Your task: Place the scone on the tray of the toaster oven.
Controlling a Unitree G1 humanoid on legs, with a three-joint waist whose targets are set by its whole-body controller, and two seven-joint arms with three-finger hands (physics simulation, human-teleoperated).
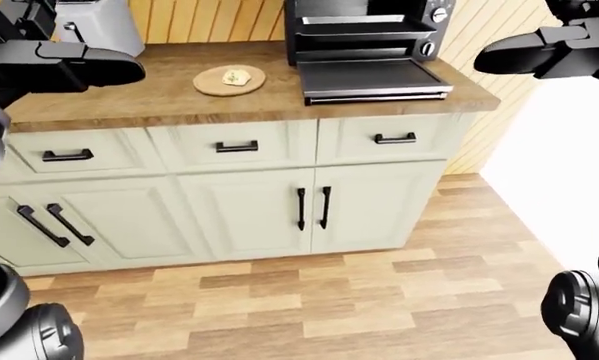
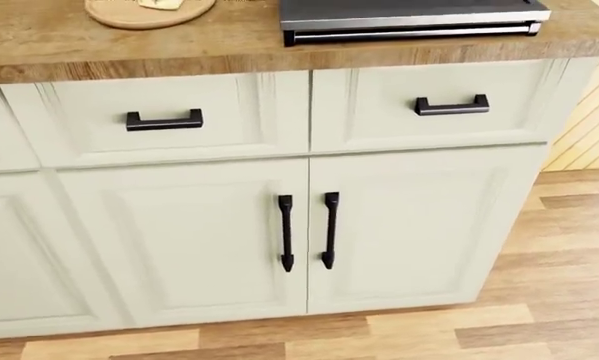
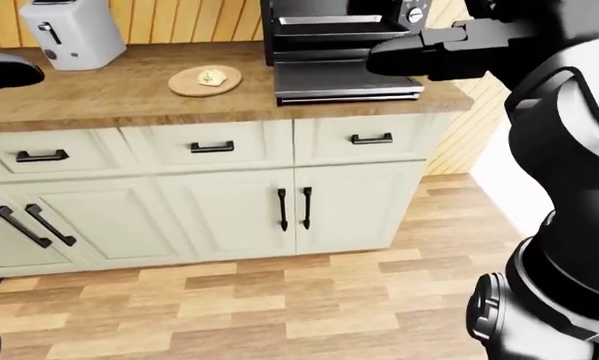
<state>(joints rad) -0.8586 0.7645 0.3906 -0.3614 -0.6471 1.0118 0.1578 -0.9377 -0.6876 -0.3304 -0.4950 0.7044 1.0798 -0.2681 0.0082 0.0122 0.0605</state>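
Clearly the scone (image 1: 236, 76) is a small, pale, lumpy piece lying on a round wooden plate (image 1: 214, 85) on the worktop (image 1: 129, 97), just left of the toaster oven (image 1: 369, 30). I judge it light, crumbly and a little soft, so it calls for a gentle pinch across its sides, low down near the plate, not a hard squeeze that could break it. It should not be slippery, but crumbs may shed.

Its shape is hard to read at this size; it seems slightly longer from left to right than from near to far, though I cannot tell which end is which.

The oven's door (image 1: 371, 78) is folded down flat toward the near edge of the worktop, and inside the open mouth a tray (image 1: 364, 31) shows as a dark shelf.

Both arms are raised well above the worktop and apart from the scone. The left hand (image 1: 99, 66) hangs over the worktop's left part, the right hand (image 3: 419, 52) near the oven's right side. Neither holds anything, but whether the fingers are spread or curled I cannot tell.
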